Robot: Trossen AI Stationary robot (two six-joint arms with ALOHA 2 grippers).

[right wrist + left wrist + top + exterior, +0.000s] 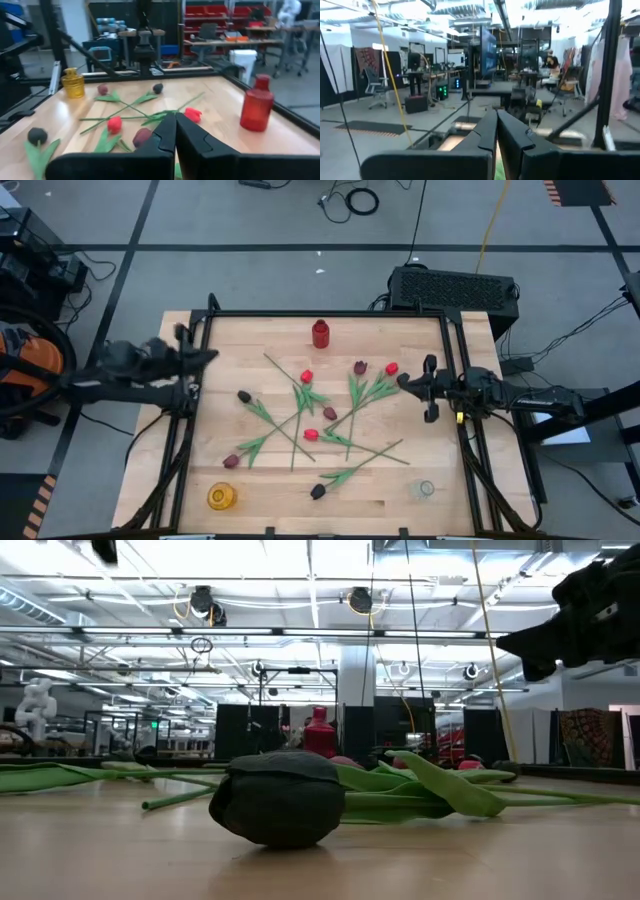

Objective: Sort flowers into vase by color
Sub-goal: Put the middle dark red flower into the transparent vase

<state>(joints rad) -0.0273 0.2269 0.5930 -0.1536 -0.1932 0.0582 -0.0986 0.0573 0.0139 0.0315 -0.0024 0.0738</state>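
Observation:
Several artificial tulips lie flat and criss-crossed in the middle of the wooden table (420, 440). Red heads (306, 376) (391, 367), maroon heads (360, 367) (231, 462) and black heads (244, 395) (318, 492) show in the high view. One black head (280, 798) lies close to the low camera. My left gripper (205, 355) (496, 120) is shut and hovers over the table's left edge. My right gripper (405, 380) (175, 120) is shut, raised over the right side, just right of a red tulip (193, 114).
A red vase (320, 333) (256, 105) stands at the far middle. A yellow vase (221, 497) (73, 83) stands near the near left corner, a clear one (426, 489) near the near right. Black rails frame the table's sides.

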